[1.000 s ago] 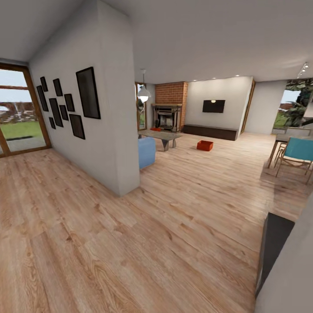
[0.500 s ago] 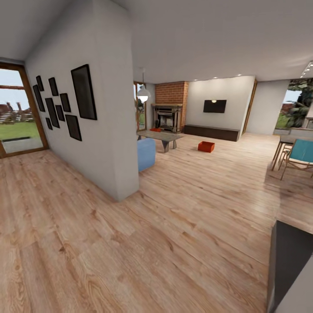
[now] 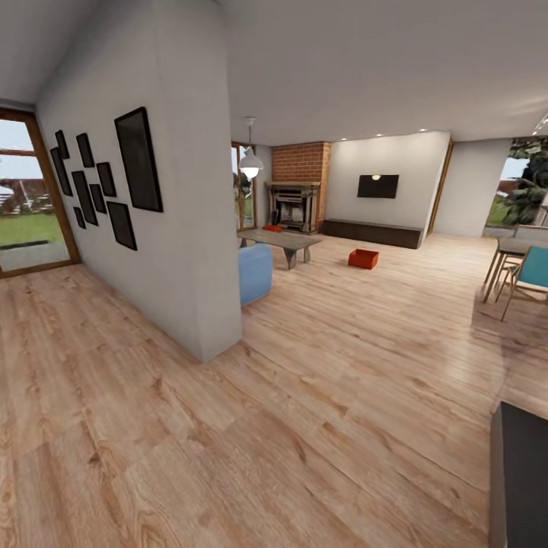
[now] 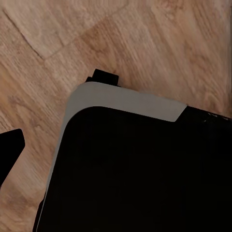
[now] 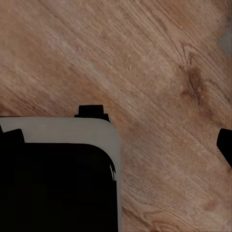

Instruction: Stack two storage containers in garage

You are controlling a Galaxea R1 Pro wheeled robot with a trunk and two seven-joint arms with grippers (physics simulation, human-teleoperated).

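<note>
One orange-red storage container (image 3: 362, 259) sits on the light wood-plank floor of the living room, far ahead, in front of the long dark bench (image 3: 371, 232). A second storage container (image 3: 272, 227) shows partly behind the low coffee table (image 3: 280, 240), near the brick fireplace (image 3: 294, 204). Both are far beyond reach. My left gripper (image 4: 116, 159) hangs over the wood floor and my own dark base, one fingertip (image 4: 10, 150) at the picture's edge. On my right gripper (image 5: 118, 142), a fingertip (image 5: 225, 146) sits at the opposite edge. Both look open and hold nothing. The garage is out of view.
A white partition wall (image 3: 194, 228) with black frames juts out at left, a blue seat (image 3: 255, 272) just past its end. Dining chairs (image 3: 525, 275) stand at right and a dark cabinet corner (image 3: 521, 476) at near right. Wide wood floor runs between them.
The whole view has slid forward and slightly right: the partition wall and dark cabinet corner have shifted in the picture. The containers themselves have not moved.
</note>
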